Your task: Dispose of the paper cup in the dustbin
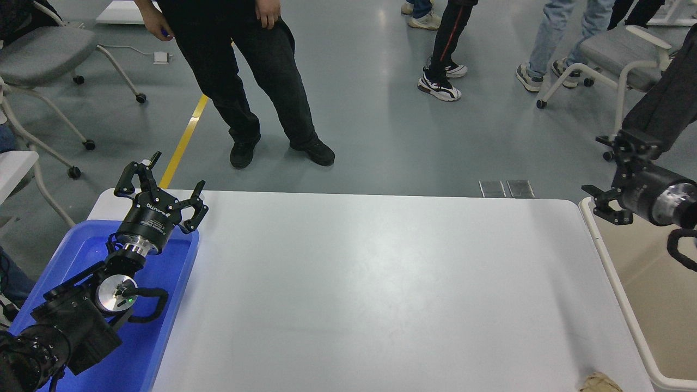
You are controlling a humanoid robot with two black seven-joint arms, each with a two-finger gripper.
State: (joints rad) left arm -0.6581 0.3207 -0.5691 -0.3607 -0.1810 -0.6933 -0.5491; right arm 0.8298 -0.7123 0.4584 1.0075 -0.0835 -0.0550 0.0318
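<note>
so the white tabletop (381, 283) is mostly just bare surface here. the left gripper (163, 188) sits parked at the lower left, hanging over the far end of a bright blue tray (163, 337) that lies at the tabletop's left edge, and its jaws are spread apart with nothing between them. the right gripper (610, 188) comes in from the right edge, up high, hovering over the far left corner of the dustbin (621, 305), the big beige tub standing just past the tabletop's right edge. honestly can't tell if the right jaws are released or clenched, they're dark against dark and seen side on. as for the paper cup, i can't spot it anywhere in this view, not on the tabletop, not in either gripper, and only part of the bin's inside shows, which looks plain beige. there's a crumpled brownish paper wad (599, 383) at the near right corner of the tabletop, just beside the bin's rim. on the far side a person (245, 71) in black clothes stands close to the tabletop, more legs and sneakers further back on the grey floor, and a couple of grey wheeled chairs (615, 60) at the sides
</note>
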